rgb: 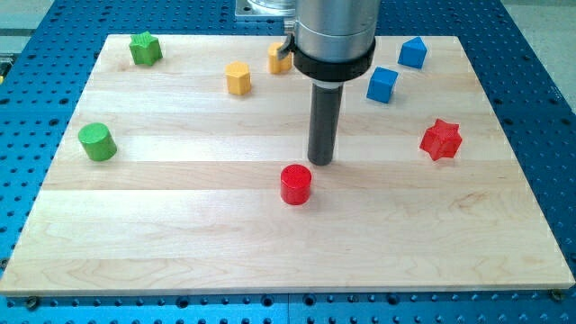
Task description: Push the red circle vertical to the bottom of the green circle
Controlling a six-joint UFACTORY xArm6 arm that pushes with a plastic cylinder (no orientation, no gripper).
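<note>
Tip planted just above and right of the red circle, rod only, nothing gripped; red circle well right of and lower than green circle.

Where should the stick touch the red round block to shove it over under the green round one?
No gripping here, only pushing. My tip sits just above and right of the red circle. The green circle is far to the view's left, so I'd press the red circle's right side wall, centred, since a round block slips off sideways.
</note>
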